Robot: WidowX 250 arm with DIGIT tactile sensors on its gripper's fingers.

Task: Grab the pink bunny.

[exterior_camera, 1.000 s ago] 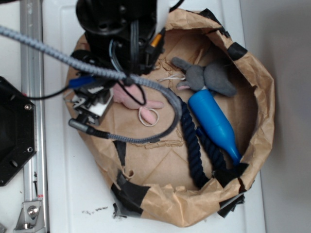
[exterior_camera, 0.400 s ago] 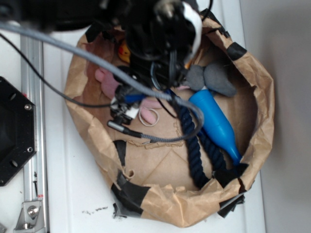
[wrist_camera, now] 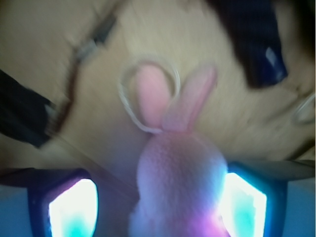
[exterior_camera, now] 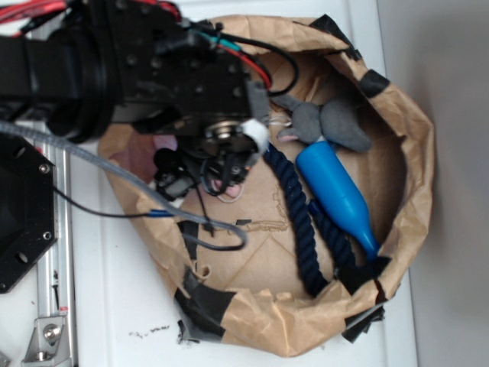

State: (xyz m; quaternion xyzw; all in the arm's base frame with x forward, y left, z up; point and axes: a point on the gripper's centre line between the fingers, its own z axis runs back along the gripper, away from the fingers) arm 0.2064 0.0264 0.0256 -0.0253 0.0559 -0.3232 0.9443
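Gripper [wrist_camera: 158, 210], wrist view: the 2 fingers [wrist_camera: 74, 210] stand apart at the lower corners of the frame, glowing white-blue, with the pink bunny [wrist_camera: 180, 182] between them. The right-hand finger appears to touch the plush flank; a gap shows between the left-hand finger and the body. The jaws are therefore partly open around the toy, not yet closed on it. The bunny's 2 ears point away from the gripper, and a thin whitish loop [wrist_camera: 148, 94] circles 1 ear, lying on brown paper.

Exterior view: the arm covers most of the bunny; only a patch of pink [exterior_camera: 164, 143] shows beside the black wrist, inside the paper bag [exterior_camera: 412, 153], toward its left side. Near the middle of the bag lies a dark blue rope [exterior_camera: 302, 222]; to its right are a blue bottle [exterior_camera: 336, 195] and a grey plush animal [exterior_camera: 328, 122], all apart from the gripper. A grey cable [exterior_camera: 114, 187] trails over the bag's left rim.

Risks, as judged: the toy sits off-centre toward 1 finger, so closing could push it sideways and pinch only fuzz. The soft, rounded body may squeeze out forward. The loop could snag a fingertip. The trailing cable might drag on the bag wall during lifting.
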